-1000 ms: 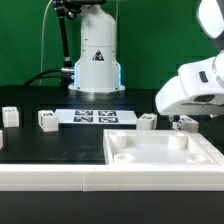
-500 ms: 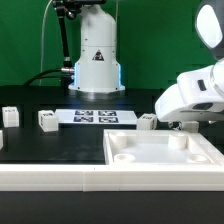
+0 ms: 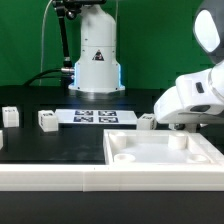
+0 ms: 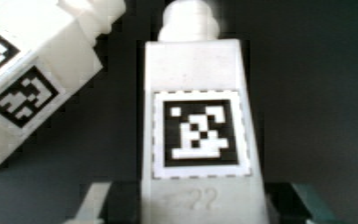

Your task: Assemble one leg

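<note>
The wrist view's edge crops the blurred end effector (image 4: pixel 197 203) and the neighbouring post (image 4: pixel 39 85).

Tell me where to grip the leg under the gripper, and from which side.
Grip the leg across its long flat sides, at the end away from the peg, coming down onto the tagged face. Those sides are parallel, and the gripper straddles them there.

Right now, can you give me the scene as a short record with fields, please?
leg: lying flat, tag facing the wrist camera
claw: open, one finger on each side of the leg
second leg: beside it, not touching
marker board: flat, behind the tray-like piece
</note>
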